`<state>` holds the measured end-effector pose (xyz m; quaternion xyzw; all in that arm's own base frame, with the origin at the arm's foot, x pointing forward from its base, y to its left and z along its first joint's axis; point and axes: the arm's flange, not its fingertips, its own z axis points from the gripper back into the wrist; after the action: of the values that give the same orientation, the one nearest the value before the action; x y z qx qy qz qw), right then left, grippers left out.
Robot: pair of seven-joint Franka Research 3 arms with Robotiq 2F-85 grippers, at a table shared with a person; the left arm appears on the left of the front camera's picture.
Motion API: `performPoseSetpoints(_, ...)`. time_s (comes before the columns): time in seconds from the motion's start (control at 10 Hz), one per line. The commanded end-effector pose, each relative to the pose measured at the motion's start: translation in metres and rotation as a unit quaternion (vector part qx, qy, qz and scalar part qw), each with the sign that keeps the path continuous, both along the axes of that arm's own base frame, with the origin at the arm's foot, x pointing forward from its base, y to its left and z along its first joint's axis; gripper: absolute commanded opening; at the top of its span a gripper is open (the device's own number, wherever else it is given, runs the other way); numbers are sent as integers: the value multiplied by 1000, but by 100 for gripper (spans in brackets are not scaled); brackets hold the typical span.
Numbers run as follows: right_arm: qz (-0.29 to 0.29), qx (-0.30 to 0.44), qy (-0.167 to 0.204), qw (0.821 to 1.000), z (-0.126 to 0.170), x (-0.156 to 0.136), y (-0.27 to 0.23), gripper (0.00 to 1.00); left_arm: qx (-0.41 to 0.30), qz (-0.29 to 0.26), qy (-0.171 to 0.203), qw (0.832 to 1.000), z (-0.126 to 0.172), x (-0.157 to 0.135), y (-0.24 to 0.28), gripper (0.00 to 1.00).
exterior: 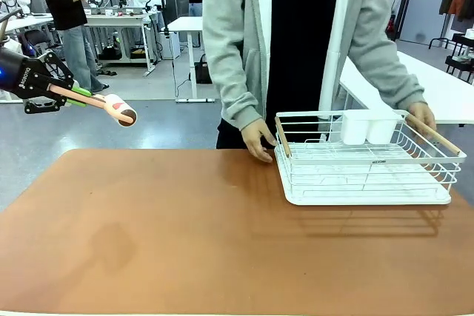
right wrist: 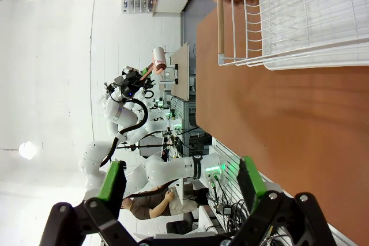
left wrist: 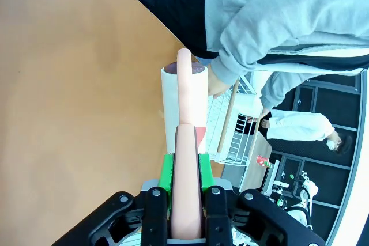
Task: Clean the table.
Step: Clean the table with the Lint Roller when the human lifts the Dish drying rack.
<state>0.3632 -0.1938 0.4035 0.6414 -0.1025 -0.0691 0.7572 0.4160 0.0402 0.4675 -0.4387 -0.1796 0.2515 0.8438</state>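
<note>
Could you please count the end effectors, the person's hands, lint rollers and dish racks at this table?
End effectors: 2
Person's hands: 2
Lint roller: 1
Dish rack: 1
Total: 6

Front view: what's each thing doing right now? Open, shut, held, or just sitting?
Left tool: shut on the lint roller.
Lint roller: held in the air, off the table.
Right tool: open, holding nothing.
Dish rack: upright on the table, a person's hands at both ends.
</note>
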Motion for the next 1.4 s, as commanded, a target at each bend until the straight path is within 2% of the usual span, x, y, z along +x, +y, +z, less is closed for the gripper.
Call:
performPoseSetpoints(0.0, 3, 1, -5, 1000, 3, -2, 1, 100, 3, 2, -2, 1000, 1, 0, -1, 0)
performPoseSetpoints(1.3, 3, 1, -5, 1000, 3, -2, 1, 100, 3, 2, -2, 1000, 1, 0, -1, 0)
